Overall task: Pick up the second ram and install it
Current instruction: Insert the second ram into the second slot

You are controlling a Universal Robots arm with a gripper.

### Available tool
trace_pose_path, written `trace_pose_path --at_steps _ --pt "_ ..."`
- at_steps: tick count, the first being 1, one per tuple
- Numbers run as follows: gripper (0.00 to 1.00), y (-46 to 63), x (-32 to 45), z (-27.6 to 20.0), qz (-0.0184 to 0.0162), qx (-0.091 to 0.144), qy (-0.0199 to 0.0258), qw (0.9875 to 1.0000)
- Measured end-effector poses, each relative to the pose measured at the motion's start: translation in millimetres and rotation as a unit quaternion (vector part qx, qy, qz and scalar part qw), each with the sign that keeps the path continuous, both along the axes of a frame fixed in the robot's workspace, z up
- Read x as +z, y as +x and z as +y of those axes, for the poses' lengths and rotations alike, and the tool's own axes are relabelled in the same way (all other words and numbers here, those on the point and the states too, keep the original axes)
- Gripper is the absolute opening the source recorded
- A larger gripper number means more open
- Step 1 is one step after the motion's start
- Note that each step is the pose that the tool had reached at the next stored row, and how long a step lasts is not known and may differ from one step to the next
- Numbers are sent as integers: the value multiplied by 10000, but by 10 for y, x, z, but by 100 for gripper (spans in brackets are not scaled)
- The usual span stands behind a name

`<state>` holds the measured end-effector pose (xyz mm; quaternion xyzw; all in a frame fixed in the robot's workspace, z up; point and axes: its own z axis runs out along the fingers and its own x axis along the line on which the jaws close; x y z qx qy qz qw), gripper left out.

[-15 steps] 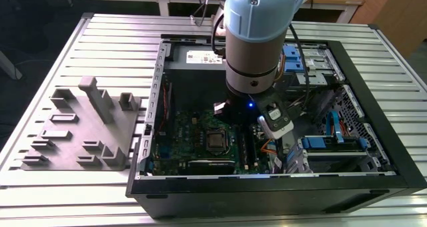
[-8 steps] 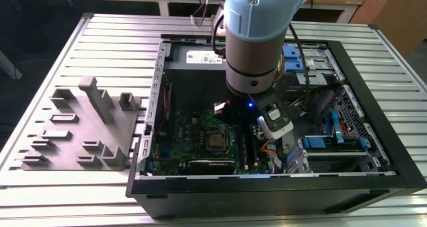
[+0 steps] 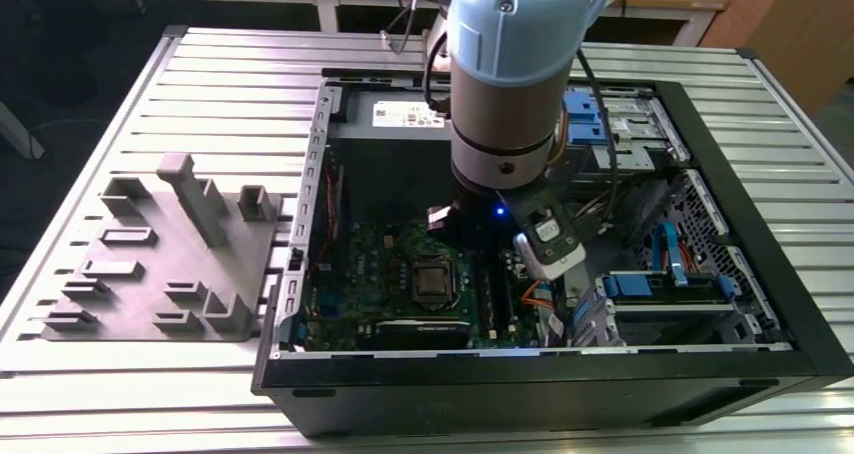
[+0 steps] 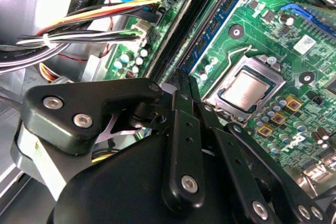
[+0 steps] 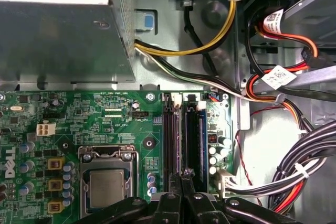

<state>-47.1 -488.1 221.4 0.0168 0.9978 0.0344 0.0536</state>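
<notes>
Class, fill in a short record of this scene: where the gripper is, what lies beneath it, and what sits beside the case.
gripper: low inside the open computer case, at the memory slots
beneath: green motherboard, processor socket beside the slots
beside case: grey tray on the slatted table, at the exterior view's left

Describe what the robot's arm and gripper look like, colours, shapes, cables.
The arm is a thick silver-grey tube with a light blue cap and a black wrist where a small blue light glows. A white-grey box is fixed there; a black cable runs alongside. The gripper is matte black, jointed bars with silver screw heads.
</notes>
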Motion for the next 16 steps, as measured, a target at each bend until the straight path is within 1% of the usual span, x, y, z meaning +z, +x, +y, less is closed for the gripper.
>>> trace_pose_path --at_steps 5,16 --pt "8 -1 -17 1 0 0 -1 10000" --pt "8 -1 -27 1 0 0 2 10000"
